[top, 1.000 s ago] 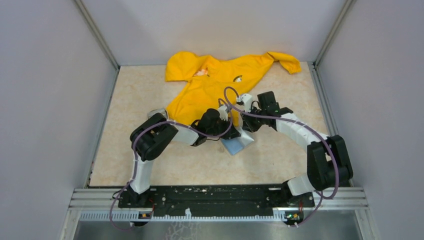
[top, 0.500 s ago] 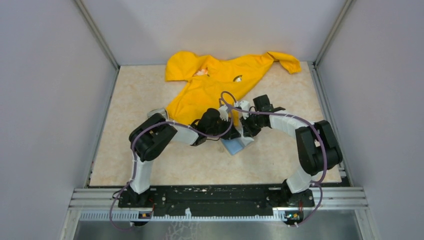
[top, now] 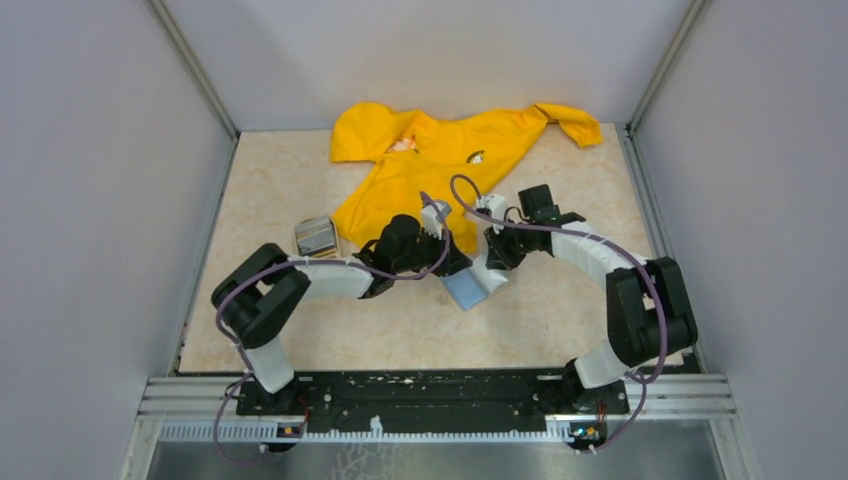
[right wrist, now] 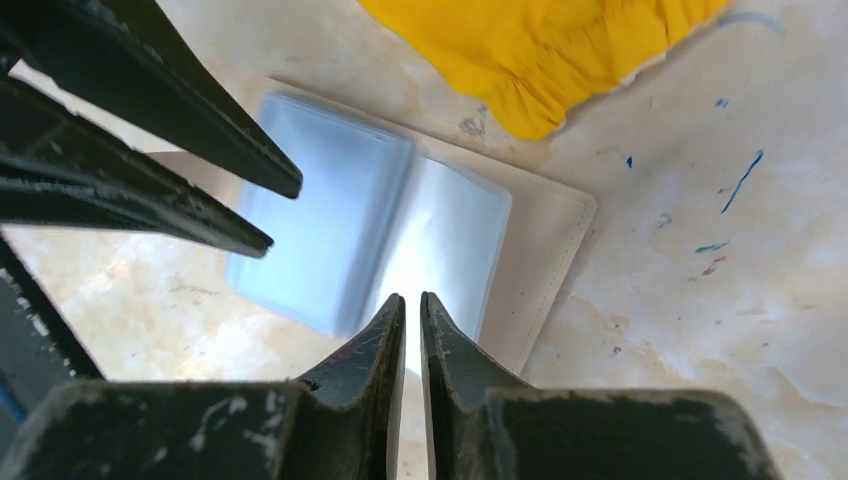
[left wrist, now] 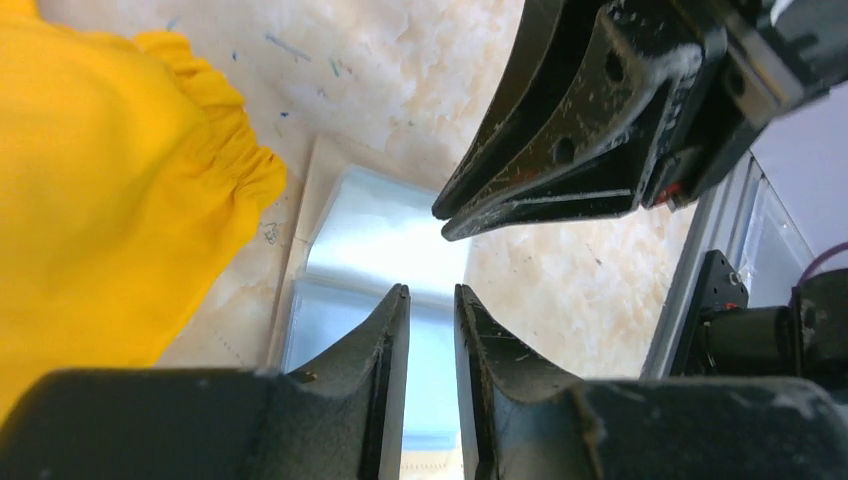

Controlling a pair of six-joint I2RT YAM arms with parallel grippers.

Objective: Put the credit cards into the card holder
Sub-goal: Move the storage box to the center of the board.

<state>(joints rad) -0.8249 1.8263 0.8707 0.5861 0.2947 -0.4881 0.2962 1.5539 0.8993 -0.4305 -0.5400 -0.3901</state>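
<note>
Yellow garment (top: 430, 165), pale-blue card holder (top: 468, 288), beige marbled table (top: 400, 330)

You'll find the card holder (top: 470, 288) open and flat on the tabletop (top: 560, 320), bluish clear pockets up, pale rim showing, just beside the yellow garment (top: 420, 170). Credit cards (top: 315, 238): striped stack, well apart to its left.

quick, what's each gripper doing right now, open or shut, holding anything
Left gripper: slightly open, nothing between its fingers.
Right gripper: all but shut, nothing visible in its grip.
</note>
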